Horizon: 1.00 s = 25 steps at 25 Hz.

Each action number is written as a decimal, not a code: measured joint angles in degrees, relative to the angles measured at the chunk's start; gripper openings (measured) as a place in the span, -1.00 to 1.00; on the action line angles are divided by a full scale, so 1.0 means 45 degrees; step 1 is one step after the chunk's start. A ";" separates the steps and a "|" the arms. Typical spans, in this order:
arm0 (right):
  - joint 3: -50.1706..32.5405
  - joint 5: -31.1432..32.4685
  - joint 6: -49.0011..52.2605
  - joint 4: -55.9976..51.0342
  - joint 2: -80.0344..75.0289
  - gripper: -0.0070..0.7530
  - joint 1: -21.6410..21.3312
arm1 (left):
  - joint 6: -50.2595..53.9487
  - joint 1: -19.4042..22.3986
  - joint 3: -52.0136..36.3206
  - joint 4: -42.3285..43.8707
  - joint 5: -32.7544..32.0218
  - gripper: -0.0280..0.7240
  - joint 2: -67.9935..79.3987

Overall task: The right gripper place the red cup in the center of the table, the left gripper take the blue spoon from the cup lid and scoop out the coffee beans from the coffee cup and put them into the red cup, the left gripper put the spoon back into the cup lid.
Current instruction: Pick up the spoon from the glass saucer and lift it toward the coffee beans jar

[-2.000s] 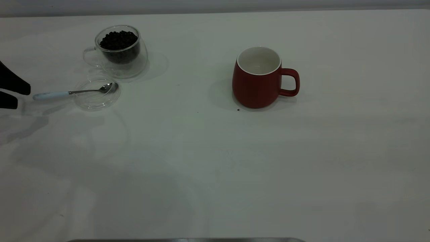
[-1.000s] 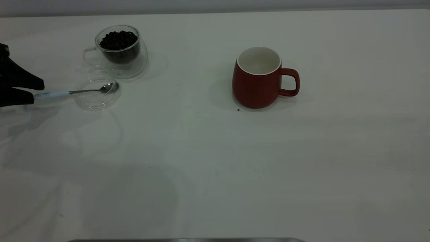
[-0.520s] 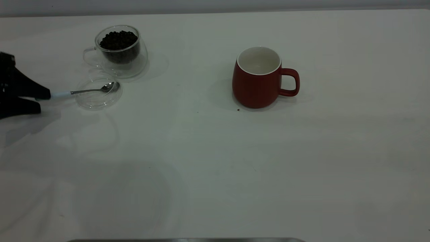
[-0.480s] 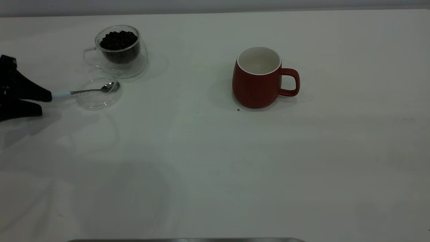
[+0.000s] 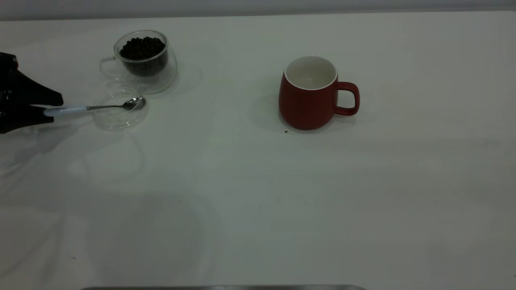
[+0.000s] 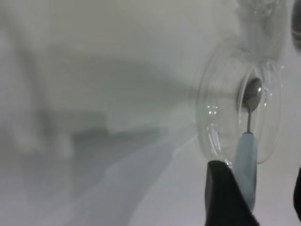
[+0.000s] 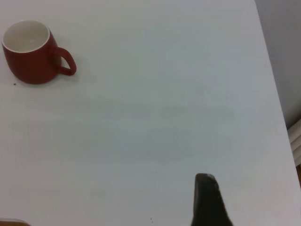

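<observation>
My left gripper (image 5: 56,108) is at the table's (image 5: 258,193) far left, open, with its fingers on either side of the blue spoon's (image 5: 66,109) pale handle. In the left wrist view the handle (image 6: 245,165) lies against one finger (image 6: 225,197). The other finger is apart from it. The spoon's metal bowl rests in the clear cup lid (image 5: 120,114). The glass coffee cup (image 5: 145,64) with coffee beans (image 5: 142,47) stands just behind the lid. The red cup (image 5: 308,96) stands upright and empty right of centre. My right gripper (image 7: 207,197) is parked far from it.
A tiny dark speck (image 5: 286,131) lies at the red cup's base. The red cup also shows in the right wrist view (image 7: 28,61), with its handle toward the table's right edge (image 7: 277,117).
My left gripper came in from the left edge to the spoon's handle and now stands around it, a little higher in the view. The spoon and lid have shifted slightly right.
</observation>
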<state>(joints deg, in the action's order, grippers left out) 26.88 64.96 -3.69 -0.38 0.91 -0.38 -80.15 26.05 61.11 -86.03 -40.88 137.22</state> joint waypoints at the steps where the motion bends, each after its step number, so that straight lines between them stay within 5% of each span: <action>1: 0.0000 0.0000 0.0000 0.0000 0.0000 0.32 0.0000 | -0.0010 0.0000 0.0000 0.0000 -0.0012 0.16 0.0000; 9: 0.0000 0.0000 0.0000 0.0000 0.0000 0.32 0.0000 | -0.0010 0.0009 0.0000 0.0000 -0.0347 0.05 0.0000; 19: 0.0000 0.0000 0.0000 0.0000 0.0000 0.32 0.0000 | -0.0010 0.0009 0.0000 0.0000 -0.1020 -0.48 0.0000; 25: 0.0000 0.0000 0.0000 0.0000 0.0000 0.32 0.0000 | -0.0065 0.0009 0.0000 0.0000 -0.1366 -0.56 0.0000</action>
<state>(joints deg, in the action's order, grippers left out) 26.88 64.96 -3.69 -0.38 0.91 -0.38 -80.44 26.10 61.11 -86.03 -47.03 137.22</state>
